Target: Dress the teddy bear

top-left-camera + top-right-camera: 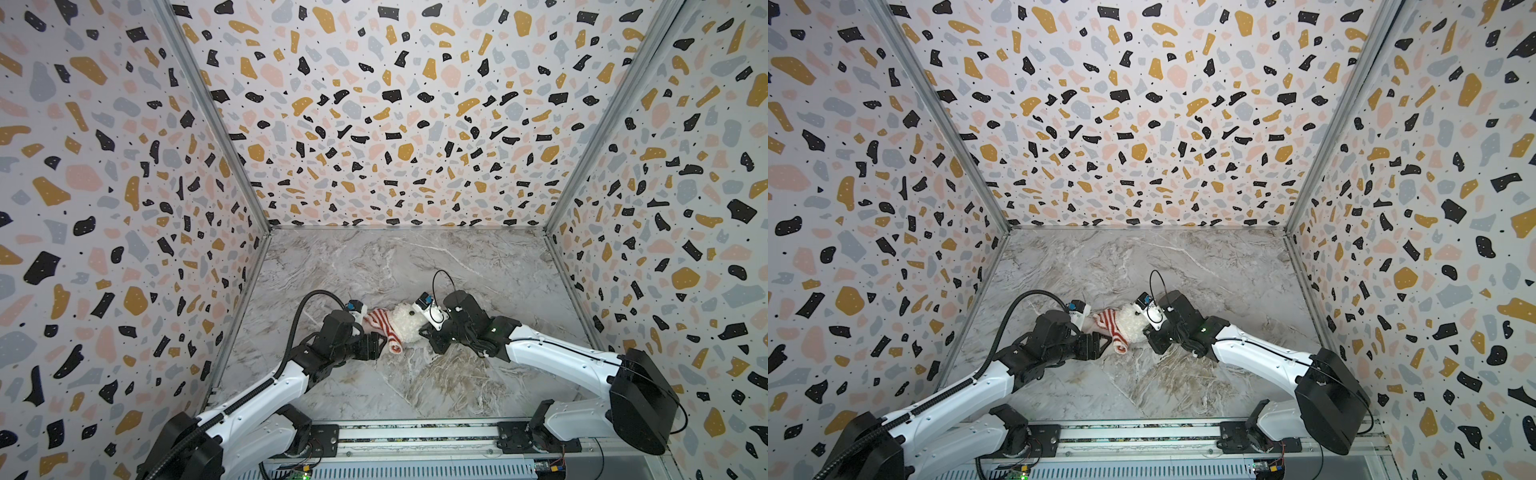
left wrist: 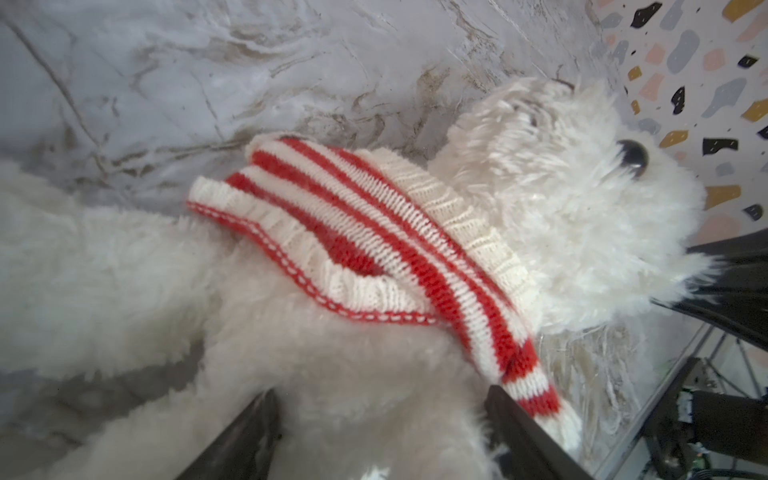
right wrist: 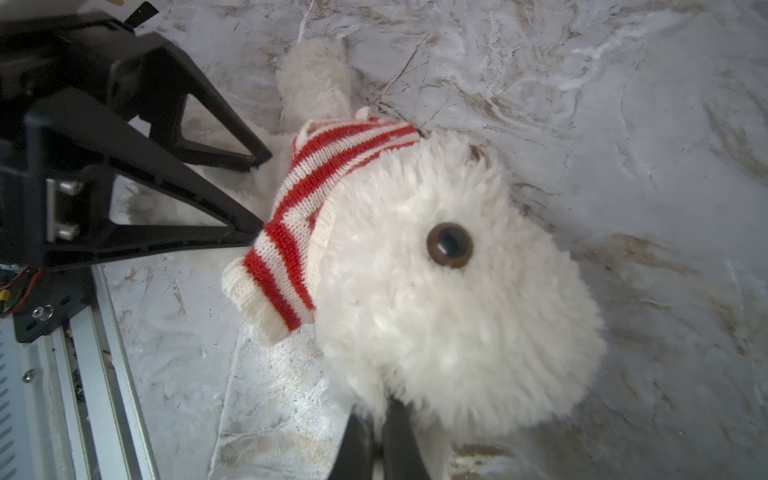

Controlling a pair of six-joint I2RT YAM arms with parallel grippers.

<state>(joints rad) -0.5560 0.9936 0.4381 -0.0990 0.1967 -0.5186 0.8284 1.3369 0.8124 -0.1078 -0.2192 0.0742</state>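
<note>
The teddy bear (image 1: pixel 406 322) (image 1: pixel 1130 322), fluffy and cream-white, lies on the marble table between my two grippers. A red-and-white striped sweater (image 1: pixel 380 322) (image 2: pixel 353 232) (image 3: pixel 316 187) is bunched round its neck below the head (image 3: pixel 436 311); its body (image 2: pixel 332 365) is bare fur. My left gripper (image 2: pixel 382 399) (image 1: pixel 382 343) (image 3: pixel 262 195) is open, one finger on each side of the bear's body, the sleeve end lying against one finger (image 2: pixel 519 419). My right gripper (image 3: pixel 382 409) (image 1: pixel 424 332) is shut on fur at the edge of the bear's head.
Terrazzo-patterned walls (image 1: pixel 124 208) close in the table (image 1: pixel 415 382) at the left, back and right. An aluminium rail (image 1: pixel 415 436) with the arm bases runs along the front edge.
</note>
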